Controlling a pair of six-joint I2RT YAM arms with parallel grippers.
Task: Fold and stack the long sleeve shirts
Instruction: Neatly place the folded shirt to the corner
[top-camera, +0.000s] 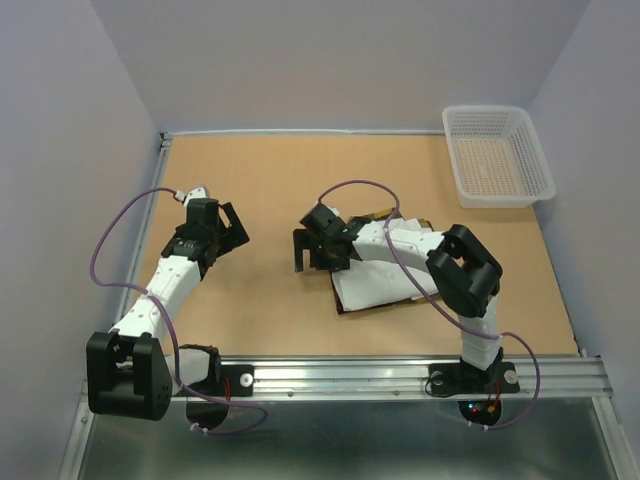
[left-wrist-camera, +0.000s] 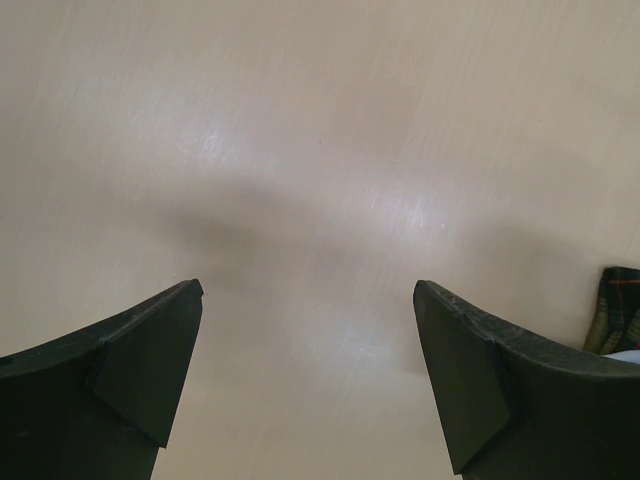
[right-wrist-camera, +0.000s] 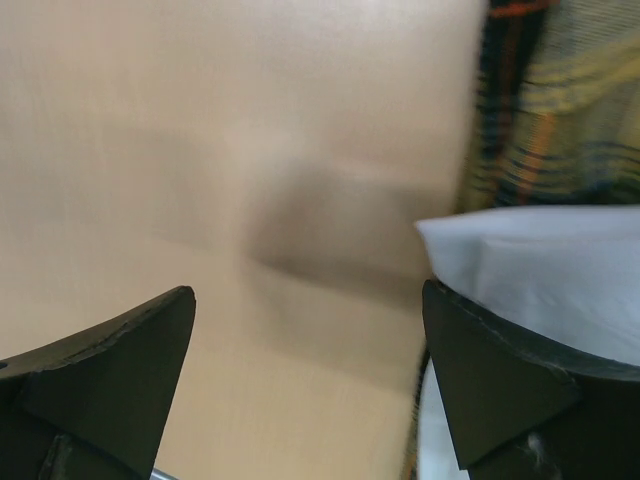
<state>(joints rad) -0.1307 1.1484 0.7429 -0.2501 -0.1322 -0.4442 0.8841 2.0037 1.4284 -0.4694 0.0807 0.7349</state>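
Bare table (top-camera: 270, 180) lies open at centre and along the far edge; folded shirts (top-camera: 375, 290) beneath the right arm (top-camera: 465, 270) and a basket (top-camera: 497, 155) in the far corner crowd the right side.

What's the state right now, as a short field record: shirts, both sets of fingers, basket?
white shirt: folded, lying on the plaid shirt
plaid shirt: underneath, only edges showing
left fingers: open, empty, above bare table
right fingers: open, empty, beside the stack's left edge
basket: far right corner, looks empty

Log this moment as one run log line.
left gripper: open over table | right gripper: open beside white shirt | white shirt: folded atop plaid shirt
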